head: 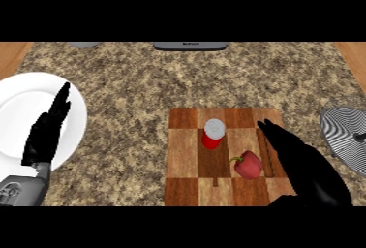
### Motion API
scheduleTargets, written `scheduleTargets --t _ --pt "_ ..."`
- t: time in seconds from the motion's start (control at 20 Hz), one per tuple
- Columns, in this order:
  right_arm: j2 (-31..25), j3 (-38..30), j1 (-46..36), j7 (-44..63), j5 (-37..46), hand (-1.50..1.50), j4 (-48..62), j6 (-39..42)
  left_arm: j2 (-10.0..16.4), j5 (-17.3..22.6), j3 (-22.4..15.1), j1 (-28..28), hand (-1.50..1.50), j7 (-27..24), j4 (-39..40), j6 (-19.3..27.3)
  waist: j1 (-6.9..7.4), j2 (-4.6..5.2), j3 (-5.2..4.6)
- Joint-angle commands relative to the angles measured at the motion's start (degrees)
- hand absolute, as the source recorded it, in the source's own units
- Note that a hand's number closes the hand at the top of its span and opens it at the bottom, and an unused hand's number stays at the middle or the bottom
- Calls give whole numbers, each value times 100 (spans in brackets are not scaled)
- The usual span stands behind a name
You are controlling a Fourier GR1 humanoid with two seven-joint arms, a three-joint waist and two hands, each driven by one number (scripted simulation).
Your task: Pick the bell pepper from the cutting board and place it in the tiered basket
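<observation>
1. And here's the cutting board (184, 164), a checkered wooden one, sitting on the speckled stone counter (136, 92) at the near side of the view.
2. The bell pepper (248, 165) is on the cutting board, red with a green stem, lying in the board's near right part.
3. The right hand (307, 169) comes in over the cutting board's right edge, just beside the pepper on its right. Its fingers are straight and pressed together, pointing away from the robot, and it holds nothing. Whether it touches the pepper I cannot tell.
4. Also on the cutting board, farther back than the pepper and a little to its left, stands a red can (213, 134) with a white top, apart from the pepper.
5. The tiered basket (349, 138), a round wire affair, lies to the right of the cutting board, cut off by the view's edge and well apart from the board.
6. Far to the left of the cutting board there's a white plate (22, 101), and the left hand (44, 135) rests above it, fingers straight and together, carrying nothing.
7. Beyond the cutting board, at the counter's far edge, a grey appliance (190, 46) shows only in part.
</observation>
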Motion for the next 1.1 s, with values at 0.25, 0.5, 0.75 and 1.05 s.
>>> scheduleTargets --t 0.25,0.5,0.75,1.05 --pt "453 489 430 -362 1406 -150 250 -118 -100 -90 461 -7 0 -115 154 -420 -1 2 1" --pt "812 381 432 40 1462 -150 12 450 -212 -222 597 -103 0 170 -24 -594 -1 0 0" --pt "1184 35 51 -506 1577 -150 1217 128 -429 -484 403 193 0 390 -577 -512 48 4 3" --pt "1115 -6 771 -1054 1906 -150 1028 -21 -632 -602 726 144 0 -178 -16 -676 -2 2 1"
